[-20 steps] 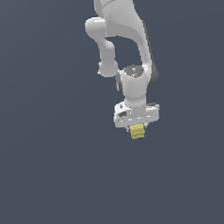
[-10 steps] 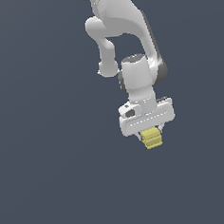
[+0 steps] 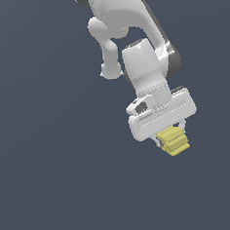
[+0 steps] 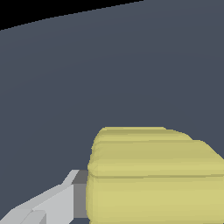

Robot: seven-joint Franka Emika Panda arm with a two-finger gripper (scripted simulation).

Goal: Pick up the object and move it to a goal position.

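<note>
Protruding below the white fingers [image 3: 160, 135], clamped between them: pale-yellow ridged object [image 3: 173, 141]

Exterior view frames the arm [image 3: 136, 51] from afar; wrist view looks close past the jaws.

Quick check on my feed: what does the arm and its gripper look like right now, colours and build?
The arm is glossy white with rounded links and dark grey bands at the joints. The gripper has a wide, boxy white body with a small dark patch on its face; one finger shows pale grey with a darker pad. No cables visible.
</note>
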